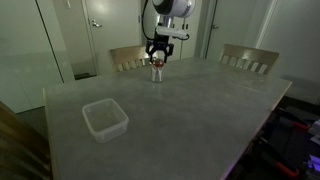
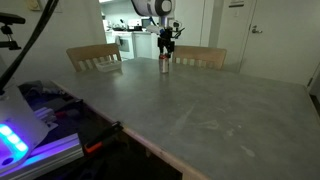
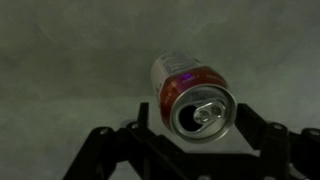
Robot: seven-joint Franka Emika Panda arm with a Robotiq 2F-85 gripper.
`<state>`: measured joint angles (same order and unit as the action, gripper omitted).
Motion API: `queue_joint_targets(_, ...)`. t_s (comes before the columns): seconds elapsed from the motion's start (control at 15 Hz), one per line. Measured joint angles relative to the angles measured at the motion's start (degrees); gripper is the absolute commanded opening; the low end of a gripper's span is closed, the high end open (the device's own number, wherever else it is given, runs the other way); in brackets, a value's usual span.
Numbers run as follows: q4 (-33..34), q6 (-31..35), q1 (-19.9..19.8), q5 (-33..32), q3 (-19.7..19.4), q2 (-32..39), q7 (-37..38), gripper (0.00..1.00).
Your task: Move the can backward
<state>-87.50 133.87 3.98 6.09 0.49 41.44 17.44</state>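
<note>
Item: can (image 3: 195, 100), upright on the table (image 1: 200, 120), pull-tab top facing the wrist camera.
Location: in both exterior views it stands far back on the table, near the edge by the chairs (image 1: 130, 57) and well apart from the plastic container (image 1: 105, 118).
Progress: judged largely done. The can appears to sit at or near its rearward spot, leaving only withdrawal, as it is already let go.
Fingers (image 3: 252, 128): set wide, one on each side of the can's upper body, just beside or touching it. They have slackened and do not grip it.
</note>
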Motion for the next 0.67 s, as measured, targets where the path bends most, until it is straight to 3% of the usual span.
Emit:
queue_joint_targets(0.4,-0.29,-2.47,2.74,-5.85,-1.66,-2.77,0.26,1.0)
queue_joint_targets(0.67,0.05,-15.4,5.82,-11.68,-1.68,-7.23,0.23,1.0)
